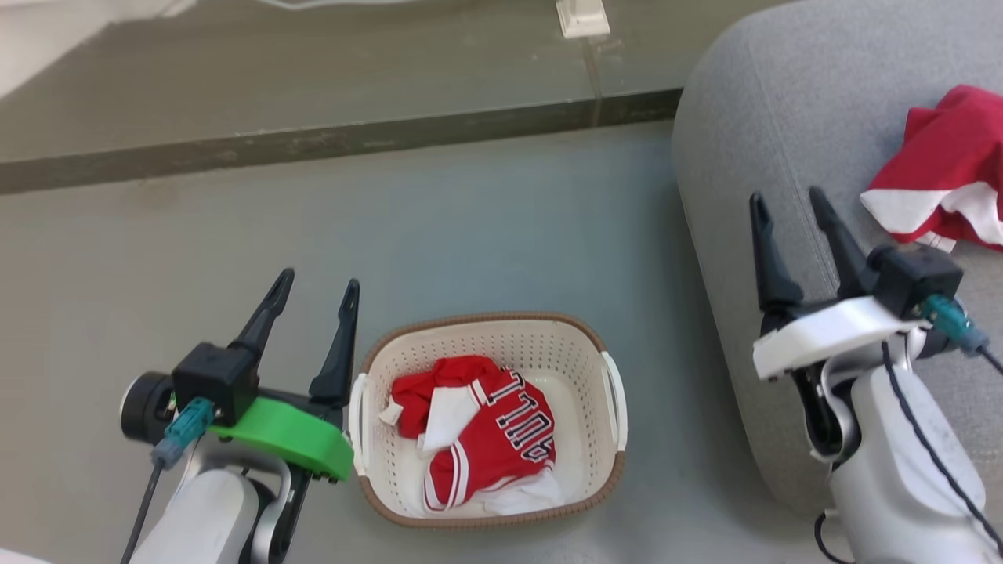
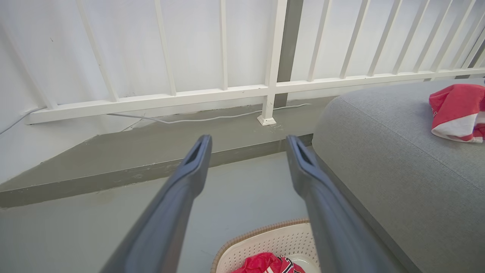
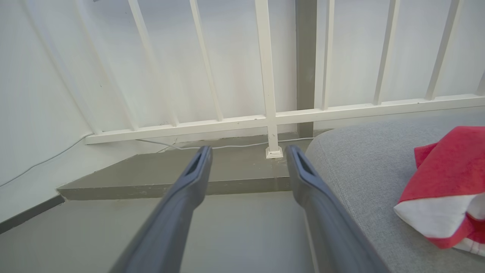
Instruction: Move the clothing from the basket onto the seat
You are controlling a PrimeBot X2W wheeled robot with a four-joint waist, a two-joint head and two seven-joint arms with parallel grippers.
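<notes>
Halfway: red garment point(image 1: 944, 168) on the seat point(image 1: 783, 117), lettered jersey point(image 1: 486, 431) still in the basket point(image 1: 486, 319); left hand point(image 1: 320, 279) and right hand point(image 1: 785, 194) spread, empty.

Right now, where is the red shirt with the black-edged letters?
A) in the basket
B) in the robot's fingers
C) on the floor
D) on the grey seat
A: the lettered red garment lies inside the basket, and the other red garment lies on the seat.

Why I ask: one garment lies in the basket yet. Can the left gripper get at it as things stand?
Probably yes. The left gripper is open beside the basket, whose top is uncovered, and the garment lies exposed with nothing above it.
</notes>
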